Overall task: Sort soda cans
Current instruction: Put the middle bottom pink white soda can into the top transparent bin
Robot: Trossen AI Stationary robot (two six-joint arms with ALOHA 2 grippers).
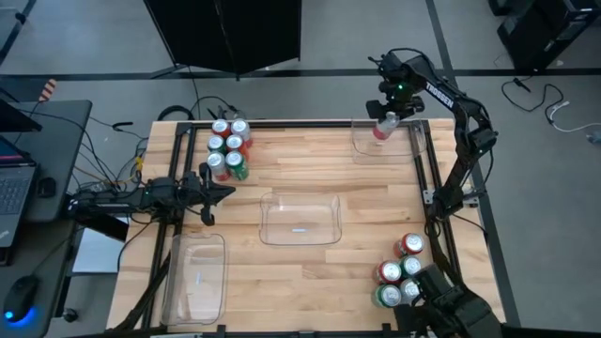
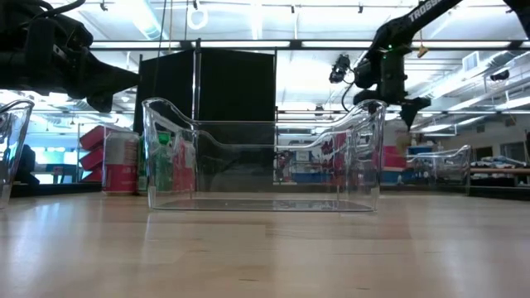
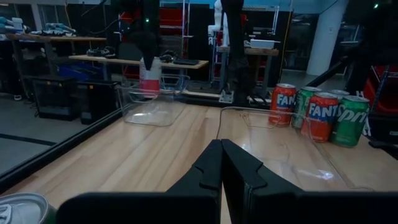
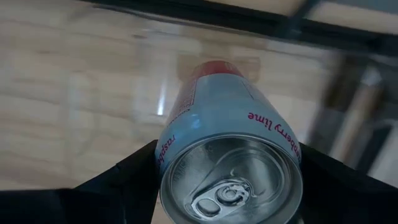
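A silver-white soda can with a red base [image 1: 384,129] is being held by the right gripper [image 1: 389,116] over a clear rectangular plastic bin [image 1: 360,142] that is sitting at the far right corner of the wooden worktop [image 1: 310,178]. In the right wrist view, the can's silver top [image 4: 232,179] is being framed by the two dark fingers [image 4: 127,176], which are pressing on either side of its body, and the can is being kept clear of the bin's floor.

The left gripper [image 1: 226,192] is being held raised by the left edge of the worktop, its fingers closed together with nothing between them, as the left wrist view is showing [image 3: 221,165].

A cluster of six red and green cans [image 1: 229,147] is standing near the far left corner, just beside the left gripper. A second cluster of five red, green and silver-white cans [image 1: 400,271] is standing at the near right corner, close against the right edge.

A second clear plastic bin [image 1: 300,219] is lying empty at the middle of the worktop, and a third clear bin [image 1: 195,278] is lying empty along the near left corner. A broad strip of bare wood is being left open between the middle bin and the far bin, and between the middle bin and the right edge.
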